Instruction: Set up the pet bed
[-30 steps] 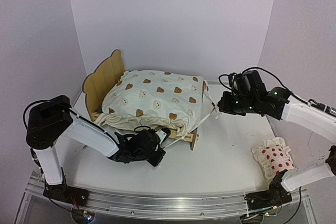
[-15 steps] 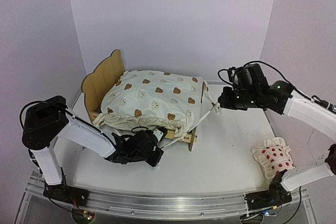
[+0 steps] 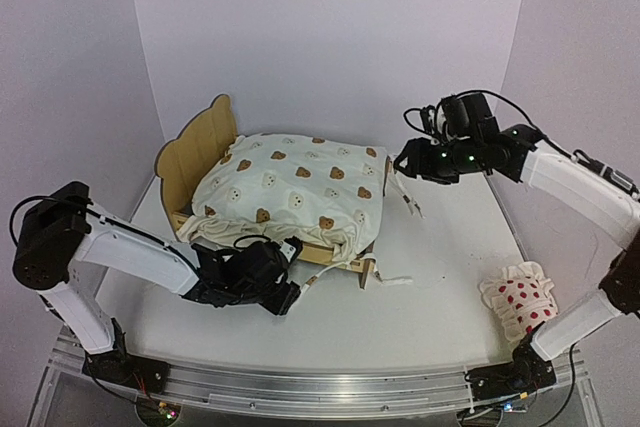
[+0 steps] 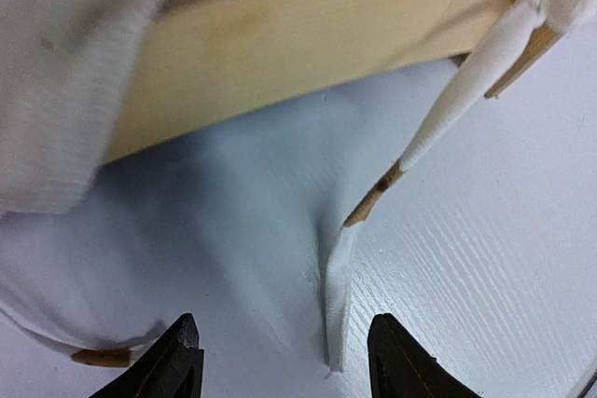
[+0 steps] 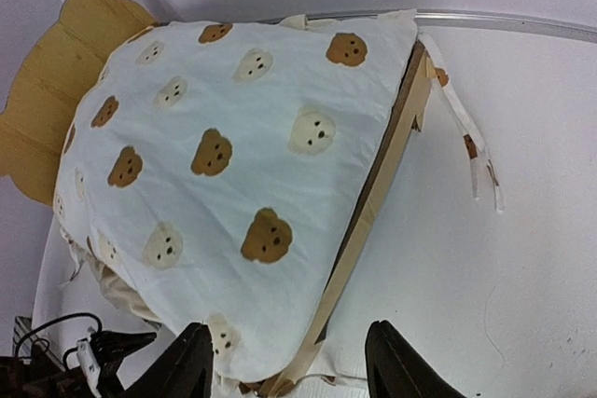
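Centrally, one pet bed stands on the worktop's left half, carrying one bear-print cushion. One red-dotted pillow lies well apart, near the right edge. Both arms show: left fingers spread by the bed's near rail, a loose tie between them; right fingers spread above its foot end, empty.

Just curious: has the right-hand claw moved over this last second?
Yes. The right gripper has moved farther back and left, away from the dotted pillow.
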Available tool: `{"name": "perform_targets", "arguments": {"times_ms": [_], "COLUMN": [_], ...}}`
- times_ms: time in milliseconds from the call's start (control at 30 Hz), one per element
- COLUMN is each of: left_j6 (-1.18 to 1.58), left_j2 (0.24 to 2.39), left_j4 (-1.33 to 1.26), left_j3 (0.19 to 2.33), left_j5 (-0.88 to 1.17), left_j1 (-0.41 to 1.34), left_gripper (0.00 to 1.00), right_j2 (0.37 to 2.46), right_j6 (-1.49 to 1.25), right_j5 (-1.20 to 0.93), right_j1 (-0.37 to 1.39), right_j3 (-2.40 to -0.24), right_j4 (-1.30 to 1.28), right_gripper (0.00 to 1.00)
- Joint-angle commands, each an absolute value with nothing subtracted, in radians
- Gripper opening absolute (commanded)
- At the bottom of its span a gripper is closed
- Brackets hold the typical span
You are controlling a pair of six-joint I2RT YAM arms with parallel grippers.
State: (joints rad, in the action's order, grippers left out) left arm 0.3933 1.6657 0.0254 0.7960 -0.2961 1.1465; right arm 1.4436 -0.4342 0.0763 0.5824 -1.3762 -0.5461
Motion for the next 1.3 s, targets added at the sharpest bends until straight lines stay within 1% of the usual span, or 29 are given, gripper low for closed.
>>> {"name": "perform_targets", "arguments": {"times_ms": [0,200,300,400,500,533,600,667,800,1033,1133,1267], "left_j6": [0.451,0.531,0.574,0.602,0.633,0.642,0.658,0.673,0.716,0.752,0.748,0.763], "left_j2": [1.556,1.536,1.54,1.547,1.559,1.563,1.571,1.575,1.586,1.618,1.618,1.611], "left_j4": [0.126,0.192,0.199,0.189,0.169,0.162,0.142,0.125,0.11,0.086,0.091,0.11], "left_j3": [0.808,0.816,0.817,0.812,0.804,0.8,0.789,0.776,0.768,0.778,0.788,0.788], "left_j5": [-0.432,-0.542,-0.575,-0.597,-0.616,-0.625,-0.645,-0.671,-0.71,-0.768,-0.773,-0.763], "left_j1": [1.142,1.115,1.102,1.087,1.079,1.078,1.077,1.077,1.072,1.055,1.045,1.021], "left_gripper": [0.61,0.59,0.57,0.54,0.52,0.52,0.52,0.52,0.49,0.47,0.46,0.47], "right_j2": [1.643,1.984,2.192,2.378,2.562,2.6,2.631,2.677,2.803,2.852,2.842,2.807], "right_j6": [-0.466,-0.573,-0.633,-0.712,-0.789,-0.819,-0.889,-0.943,-1.031,-1.0,-0.99,-0.982], "right_j5": [-0.104,-0.335,-0.438,-0.506,-0.553,-0.568,-0.602,-0.631,-0.677,-0.727,-0.781,-0.868], "right_j1": [0.469,0.278,0.207,0.153,0.115,0.106,0.091,0.089,0.093,0.142,0.143,0.143], "right_j3": [-1.574,-1.894,-2.107,-2.337,-2.534,-2.548,-2.489,-2.475,-2.568,-2.561,-2.524,-2.445], "right_j4": [-0.552,-0.551,-0.548,-0.534,-0.515,-0.49,-0.321,-0.212,-0.083,-0.015,0.028,0.085], "right_gripper": [0.57,0.49,0.41,0.29,0.21,0.2,0.15,0.12,0.07,0.05,0.01,0.0]}}
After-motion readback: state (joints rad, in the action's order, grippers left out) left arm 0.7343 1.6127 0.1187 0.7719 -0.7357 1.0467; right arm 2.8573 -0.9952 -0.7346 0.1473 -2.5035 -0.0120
